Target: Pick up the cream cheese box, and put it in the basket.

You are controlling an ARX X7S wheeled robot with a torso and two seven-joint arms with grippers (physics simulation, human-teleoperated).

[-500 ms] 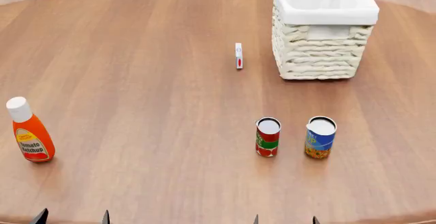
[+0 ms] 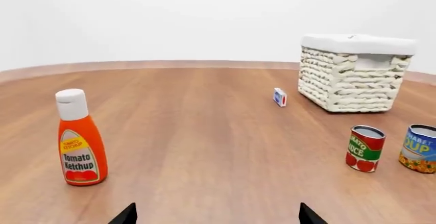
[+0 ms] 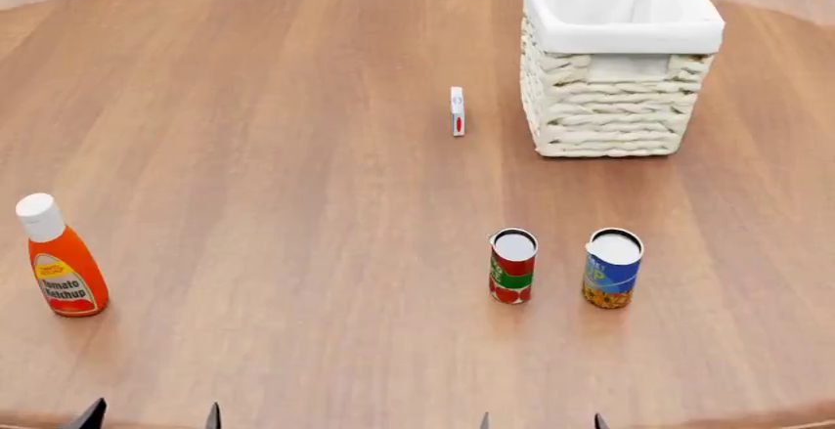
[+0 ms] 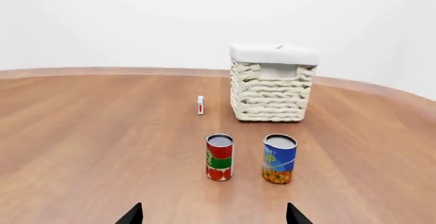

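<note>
Seen from the left wrist: small thin white-grey cream cheese box standing on edge on the brown wooden table, just beside the tall cream woven wicker basket, with the left gripper spread wide and empty. From the head: everything shifted slightly down-frame since half a second ago, orange ketchup bottle included. From the right wrist: right gripper likewise wide apart, holding nothing, short of the red can and blue can.

Whole scene slightly lower in head view, ketchup bottle most, cream cheese box a little
</note>
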